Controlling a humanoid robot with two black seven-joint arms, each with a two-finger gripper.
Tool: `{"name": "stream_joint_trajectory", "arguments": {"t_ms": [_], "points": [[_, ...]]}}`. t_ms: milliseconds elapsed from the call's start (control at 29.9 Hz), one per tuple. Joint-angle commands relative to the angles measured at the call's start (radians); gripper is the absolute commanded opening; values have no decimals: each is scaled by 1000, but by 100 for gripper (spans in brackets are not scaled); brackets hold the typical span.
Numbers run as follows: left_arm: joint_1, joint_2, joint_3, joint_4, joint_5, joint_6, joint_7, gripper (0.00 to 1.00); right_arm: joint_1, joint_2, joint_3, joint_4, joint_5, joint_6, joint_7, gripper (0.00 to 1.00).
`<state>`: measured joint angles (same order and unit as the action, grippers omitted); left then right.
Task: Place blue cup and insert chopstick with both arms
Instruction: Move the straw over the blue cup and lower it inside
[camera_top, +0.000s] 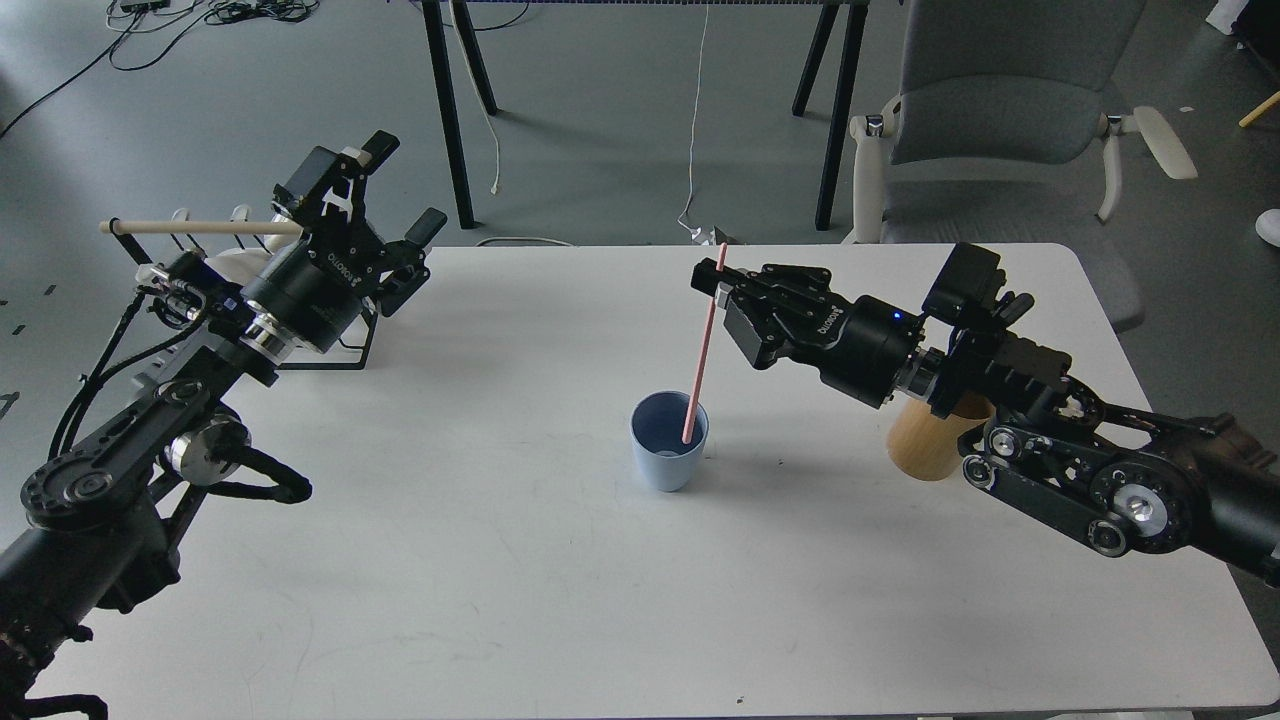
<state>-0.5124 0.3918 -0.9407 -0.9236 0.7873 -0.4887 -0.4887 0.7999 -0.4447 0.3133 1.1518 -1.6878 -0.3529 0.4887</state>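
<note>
White table, grey floor beyond. Centre, near: blue cup upright on table, lower end of pink chopstick inside it, stick leaning slightly right toward top. Right gripper clamped on chopstick near upper end. Tan holder partly hidden behind right arm. Left gripper at far left table edge, fingers spread, empty, beside wire rack with wooden rod. Far: table legs, grey chair, cables.
</note>
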Motion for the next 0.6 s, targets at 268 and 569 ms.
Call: {"name": "stream_joint_trajectory", "arguments": {"t_ms": [268,569], "points": [[-1,1,-1,0,-3,0,0,99,5,69,-56,-69,-10,2,0,8],[0,1,-1,0,-3,0,0,99,2,74,-60,-72,-9,2,0,40]]}}
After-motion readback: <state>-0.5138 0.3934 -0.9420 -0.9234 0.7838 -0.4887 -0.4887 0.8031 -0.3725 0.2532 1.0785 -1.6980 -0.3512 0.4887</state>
